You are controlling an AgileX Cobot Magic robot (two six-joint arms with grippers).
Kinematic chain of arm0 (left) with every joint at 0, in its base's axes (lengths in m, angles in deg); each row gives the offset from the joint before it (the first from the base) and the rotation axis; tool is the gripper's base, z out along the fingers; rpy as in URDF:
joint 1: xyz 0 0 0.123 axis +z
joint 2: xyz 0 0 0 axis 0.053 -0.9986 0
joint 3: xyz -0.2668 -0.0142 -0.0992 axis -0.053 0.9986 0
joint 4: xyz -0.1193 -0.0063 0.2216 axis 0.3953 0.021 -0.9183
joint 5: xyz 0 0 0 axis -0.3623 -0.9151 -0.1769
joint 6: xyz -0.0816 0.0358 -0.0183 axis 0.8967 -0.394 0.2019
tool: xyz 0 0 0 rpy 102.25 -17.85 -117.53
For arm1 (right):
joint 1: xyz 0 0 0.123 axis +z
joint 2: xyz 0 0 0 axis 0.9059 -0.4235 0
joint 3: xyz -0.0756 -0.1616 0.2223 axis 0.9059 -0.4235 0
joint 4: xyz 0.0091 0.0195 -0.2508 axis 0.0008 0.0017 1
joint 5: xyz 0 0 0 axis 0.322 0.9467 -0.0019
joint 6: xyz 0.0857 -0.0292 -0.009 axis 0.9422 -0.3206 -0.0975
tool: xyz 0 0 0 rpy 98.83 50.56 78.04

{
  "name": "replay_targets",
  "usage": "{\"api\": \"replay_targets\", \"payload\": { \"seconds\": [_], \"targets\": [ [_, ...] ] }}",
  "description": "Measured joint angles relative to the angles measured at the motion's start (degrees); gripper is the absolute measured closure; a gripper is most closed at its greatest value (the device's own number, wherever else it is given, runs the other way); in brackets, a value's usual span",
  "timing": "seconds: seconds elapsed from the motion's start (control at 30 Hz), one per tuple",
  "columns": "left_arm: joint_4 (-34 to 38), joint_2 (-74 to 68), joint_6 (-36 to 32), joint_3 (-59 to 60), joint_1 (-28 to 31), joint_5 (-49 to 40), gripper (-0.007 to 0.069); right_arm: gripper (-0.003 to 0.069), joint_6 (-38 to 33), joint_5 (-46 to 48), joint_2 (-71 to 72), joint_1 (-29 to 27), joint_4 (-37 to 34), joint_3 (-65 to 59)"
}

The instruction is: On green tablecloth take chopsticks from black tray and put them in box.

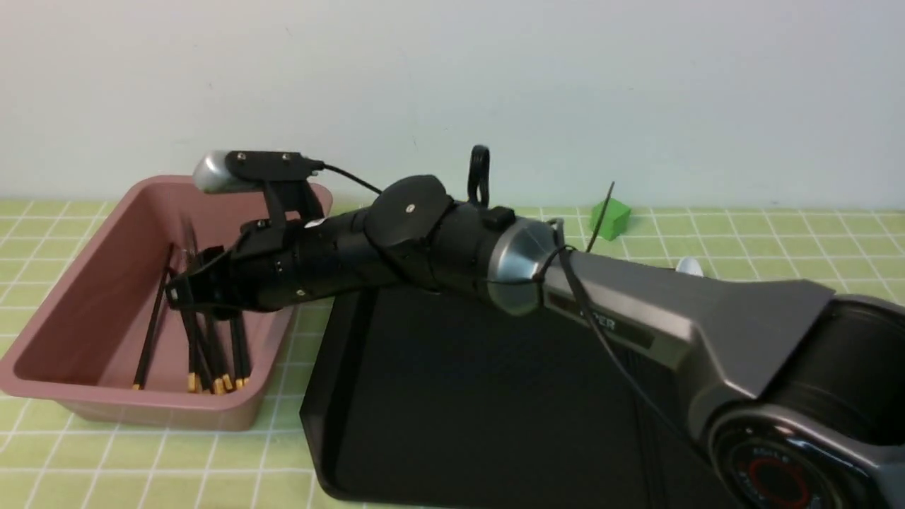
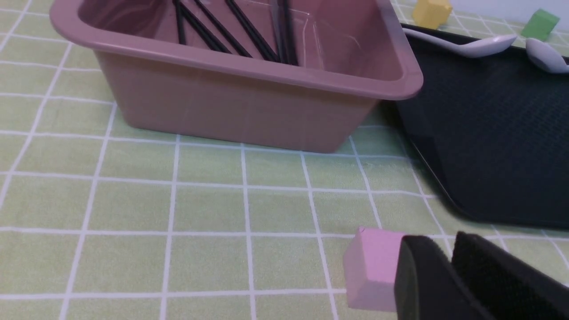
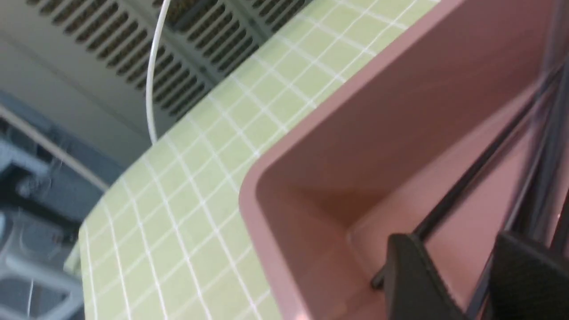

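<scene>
Chopsticks (image 1: 153, 325) in the box (image 1: 155, 399), partly hidden behind the right fingers (image 1: 187, 290).

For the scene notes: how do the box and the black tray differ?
The box is dusty pink; the black tray is matte black. The box has deep walls, while the tray is shallow with a low rim. The box is smaller, the tray larger. Both rest on the green tablecloth.
</scene>
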Motion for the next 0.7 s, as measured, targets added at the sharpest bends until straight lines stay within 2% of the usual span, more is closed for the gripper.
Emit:
{"api": "replay_targets", "payload": {
  "seconds": [0.17,0.33,0.5,0.7],
  "targets": [
    [0.0,0.0,-0.01,0.0,0.0,0.0,0.0508,0.0493,6.62,12.71,5.23,-3.25,9.75,0.0],
    [0.0,0.0,-0.01,0.0,0.0,0.0,0.0503,0.066,15.41,28.45,16.22,-8.19,22.76,0.12],
    [0.0,0.0,-0.01,0.0,0.0,0.0,0.0501,0.0671,22.68,40.63,28.71,-13.2,36.13,0.21],
    [0.0,0.0,-0.06,0.0,0.0,0.0,0.0501,0.0664,31.63,42.47,45.18,-14.85,55.96,-7.47]
  ]
}}
